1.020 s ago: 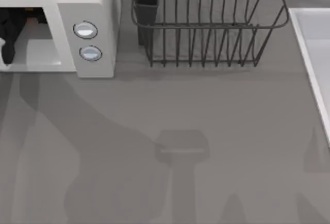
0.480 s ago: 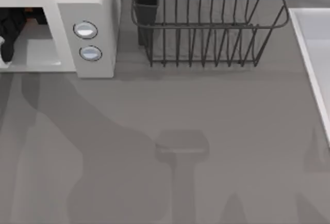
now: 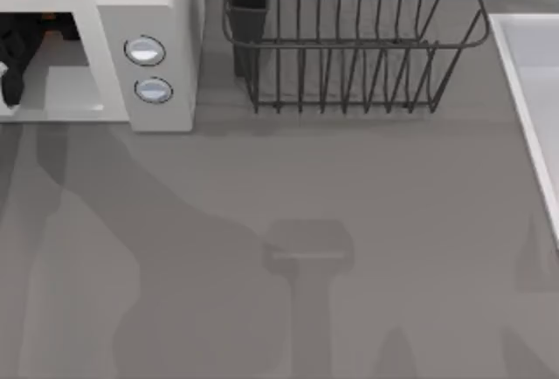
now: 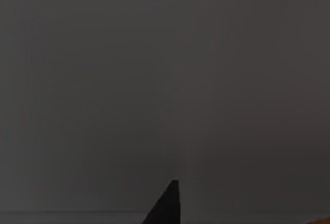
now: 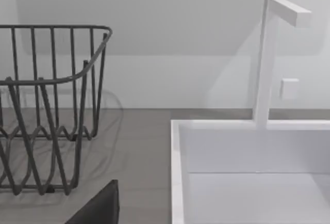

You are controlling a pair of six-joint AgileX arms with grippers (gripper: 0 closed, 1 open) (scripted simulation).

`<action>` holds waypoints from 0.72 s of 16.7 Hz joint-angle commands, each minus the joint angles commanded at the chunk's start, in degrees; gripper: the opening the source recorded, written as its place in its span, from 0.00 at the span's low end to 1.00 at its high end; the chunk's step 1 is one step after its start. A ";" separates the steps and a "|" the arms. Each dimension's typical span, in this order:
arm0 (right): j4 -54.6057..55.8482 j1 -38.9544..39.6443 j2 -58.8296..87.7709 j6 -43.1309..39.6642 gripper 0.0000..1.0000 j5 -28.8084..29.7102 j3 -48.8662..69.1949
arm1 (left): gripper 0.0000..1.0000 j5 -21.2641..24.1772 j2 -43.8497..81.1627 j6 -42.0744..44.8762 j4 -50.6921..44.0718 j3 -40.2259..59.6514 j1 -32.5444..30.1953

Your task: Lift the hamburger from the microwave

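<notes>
Even daylight; dark left wrist view.

The left arm reached into the microwave (image 3: 96, 12) cavity, its dark left gripper (image 3: 16, 51) deep at the cavity's left part. The right arm stayed out by the sink, one dark fingertip (image 5: 100, 206) showing.
</notes>
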 joint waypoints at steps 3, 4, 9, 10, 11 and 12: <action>0.00 0.00 0.00 0.00 1.00 0.00 0.00 | 0.00 -3.00 -3.45 -1.28 -1.29 -3.41 -3.18; 0.00 0.00 0.00 0.00 1.00 0.00 0.00 | 0.00 -4.88 -5.78 -2.08 -2.09 -5.54 -5.16; 0.00 0.00 0.00 0.00 1.00 0.00 0.00 | 0.00 -18.48 -24.58 -7.90 -7.97 -21.36 -19.53; 0.00 0.00 0.00 0.00 1.00 0.00 0.00 | 0.00 -21.73 -29.37 -9.29 -9.39 -25.24 -22.97; 0.00 0.00 0.00 0.00 1.00 0.00 0.00 | 0.00 -25.05 -34.29 -10.70 -10.85 -29.25 -26.49; 0.00 0.00 0.00 0.00 1.00 0.00 0.00 | 0.00 -28.38 -39.23 -12.13 -12.31 -33.29 -30.02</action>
